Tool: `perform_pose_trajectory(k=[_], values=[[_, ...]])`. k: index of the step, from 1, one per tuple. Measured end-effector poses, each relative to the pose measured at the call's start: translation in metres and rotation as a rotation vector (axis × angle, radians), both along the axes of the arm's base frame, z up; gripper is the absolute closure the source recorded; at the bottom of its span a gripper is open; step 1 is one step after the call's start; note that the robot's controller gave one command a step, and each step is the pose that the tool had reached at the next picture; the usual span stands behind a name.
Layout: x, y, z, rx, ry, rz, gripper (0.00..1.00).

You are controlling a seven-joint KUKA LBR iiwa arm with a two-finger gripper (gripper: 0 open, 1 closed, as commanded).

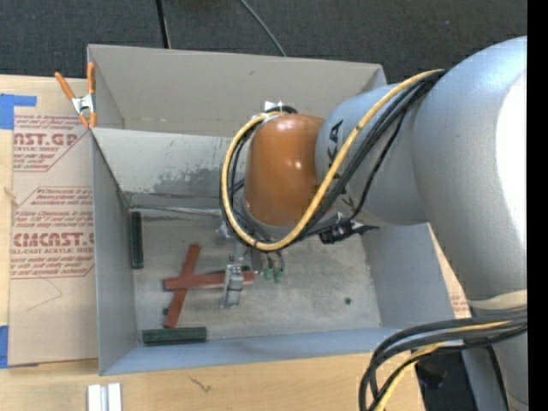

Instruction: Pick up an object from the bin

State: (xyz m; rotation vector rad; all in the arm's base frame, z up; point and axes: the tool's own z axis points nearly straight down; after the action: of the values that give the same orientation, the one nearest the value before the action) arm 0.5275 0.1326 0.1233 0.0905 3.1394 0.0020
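Gripper (233,285) sat low at the right end of the red crossed sticks (190,281), prob. lined up to grab; fingers apart or clamped, can't tell.

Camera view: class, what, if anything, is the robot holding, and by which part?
Cannot be told; the gripper stands at the right arm tip of the red cross.

place: robot lab | evidence: cabled arm (462,152), grey metal bin (113,247)
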Motion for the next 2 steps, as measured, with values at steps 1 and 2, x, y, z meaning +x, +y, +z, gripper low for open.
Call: perform_pose_trajectory(k=[1,2], values=[[0.003,0.007,-0.034,-0.001,0.0,0.139,0.0],[0.0,0.011,-0.052,-0.001,0.001,0.027,1.0]])
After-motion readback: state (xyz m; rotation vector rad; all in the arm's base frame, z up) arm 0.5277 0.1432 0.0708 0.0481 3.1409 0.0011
